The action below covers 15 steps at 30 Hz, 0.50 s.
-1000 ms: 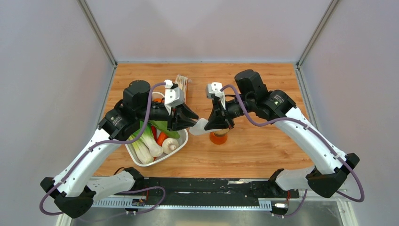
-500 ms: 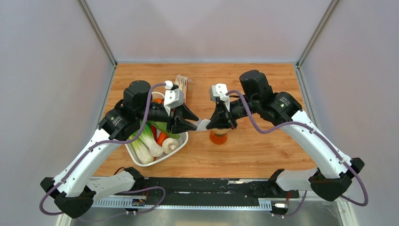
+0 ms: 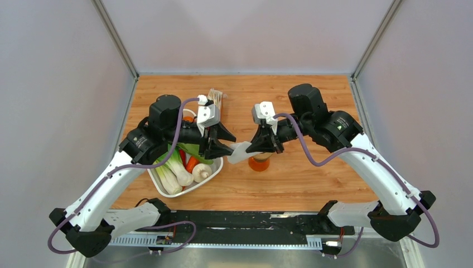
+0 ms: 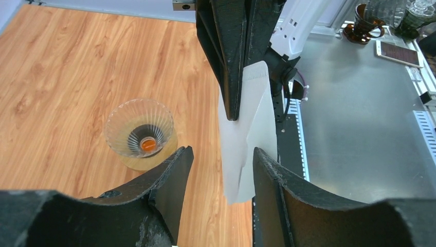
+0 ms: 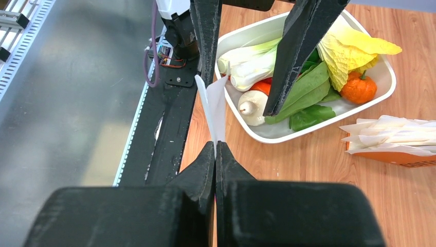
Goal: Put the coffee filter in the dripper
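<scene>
your right gripper [image 3: 252, 149] is pinching the coffee filter [image 3: 239, 151] flat, in the air over the middle of the worktop [image 3: 312, 178]. your left gripper [image 3: 225, 144] is standing open astride its free end. risk: released while folded, it may land flat across the dripper [image 4: 140, 128] rather than seating. only the left wrist view is showing the dripper's open mouth.

dripper [image 4: 123, 123] near the table's [image 3: 312, 184] middle, filter [image 4: 247, 139] in the air just left of it, between left gripper [image 3: 228, 146] and right gripper [image 3: 257, 148], tray [image 3: 192, 190] of vegetables [image 5: 308, 82] further left, pack of papers [image 5: 385, 131] behind the tray
</scene>
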{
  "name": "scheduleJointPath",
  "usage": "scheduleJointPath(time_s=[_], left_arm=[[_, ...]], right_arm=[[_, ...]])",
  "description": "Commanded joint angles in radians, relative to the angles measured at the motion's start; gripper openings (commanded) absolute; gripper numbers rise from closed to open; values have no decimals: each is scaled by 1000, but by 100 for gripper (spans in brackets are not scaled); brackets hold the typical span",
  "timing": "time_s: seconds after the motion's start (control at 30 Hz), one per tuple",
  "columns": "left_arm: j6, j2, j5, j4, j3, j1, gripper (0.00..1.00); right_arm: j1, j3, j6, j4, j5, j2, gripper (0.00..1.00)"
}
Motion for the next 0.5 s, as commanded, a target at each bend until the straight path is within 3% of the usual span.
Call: scheduleJointPath(time_s=[0.0,0.47], left_arm=[[9,-1,21,34,0,-5,56],[-19,-49,-15,180,-133,-3,56]], right_arm=[[-5,2,-4,62,-22,-11,0],[-4,9,101,125,-54,-19,0]])
